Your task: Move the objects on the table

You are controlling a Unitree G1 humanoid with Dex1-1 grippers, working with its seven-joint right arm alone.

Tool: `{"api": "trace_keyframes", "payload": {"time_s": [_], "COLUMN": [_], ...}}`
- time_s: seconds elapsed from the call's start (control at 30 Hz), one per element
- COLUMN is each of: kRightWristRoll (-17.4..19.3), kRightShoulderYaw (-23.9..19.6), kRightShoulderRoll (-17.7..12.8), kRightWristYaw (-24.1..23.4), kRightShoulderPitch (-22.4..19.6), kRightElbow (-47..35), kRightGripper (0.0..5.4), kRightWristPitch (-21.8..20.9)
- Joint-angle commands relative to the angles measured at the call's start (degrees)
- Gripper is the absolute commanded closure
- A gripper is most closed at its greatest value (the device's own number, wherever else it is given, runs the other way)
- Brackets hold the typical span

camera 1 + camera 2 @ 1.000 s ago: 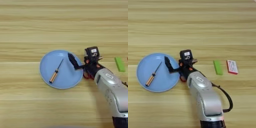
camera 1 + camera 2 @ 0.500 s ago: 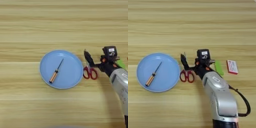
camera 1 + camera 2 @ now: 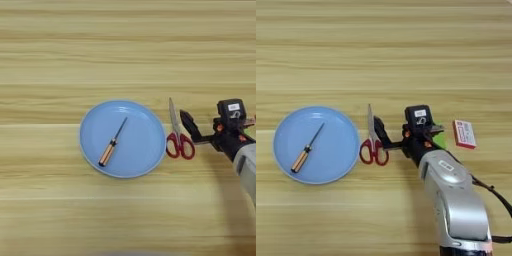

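Blue plate (image 3: 286, 170) sits on the wooden counter (image 3: 381, 55) with the screwdriver (image 3: 306, 148) lying inside it, tip toward the upper right. Red-handled scissors (image 3: 372, 142) lie just right of the plate, blades pointing away from the robot. Right gripper (image 3: 380, 134) is just right of the scissors; jaws are open. Green block (image 3: 439, 140) shows behind the arm, a red-and-white box (image 3: 464, 134) further right.

A screwdriver (image 3: 113, 146) is held in a blue plate (image 3: 142, 160). Red-handled scissors (image 3: 177, 135) are laid just right of it, on the table (image 3: 100, 50). The claw (image 3: 187, 125) is seen beside them.
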Motion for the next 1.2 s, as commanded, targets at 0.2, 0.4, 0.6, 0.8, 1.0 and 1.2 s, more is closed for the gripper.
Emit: {"api": "trace_keyframes", "payload": {"time_s": [0.2, 0.4, 0.6, 0.8, 1.0, 1.2], "kRightWristRoll": [-0.8, -1.4, -2.2, -3.4, -4.5, -4.8], "kRightShoulderYaw": [-0.5, 0.0, 1.2, 3.8, 4.9, 4.5], "kRightShoulderRoll": [-3.5, -4.4, -4.8, -5.5, -5.7, -5.8], "kRightWristYaw": [1.0, 1.5, 2.3, 3.1, 3.4, 3.3], "kRightShoulderPitch": [0.8, 2.1, 2.9, 3.8, 4.0, 3.6], "kRightElbow": [-4.3, -4.7, -5.0, -6.2, -5.5, -4.5], "kRightGripper": [0.08, 0.08, 0.08, 0.08, 0.08, 0.08], "kRightWristPitch": [-1.1, -0.9, -0.8, -0.2, -0.1, -0.1]}}
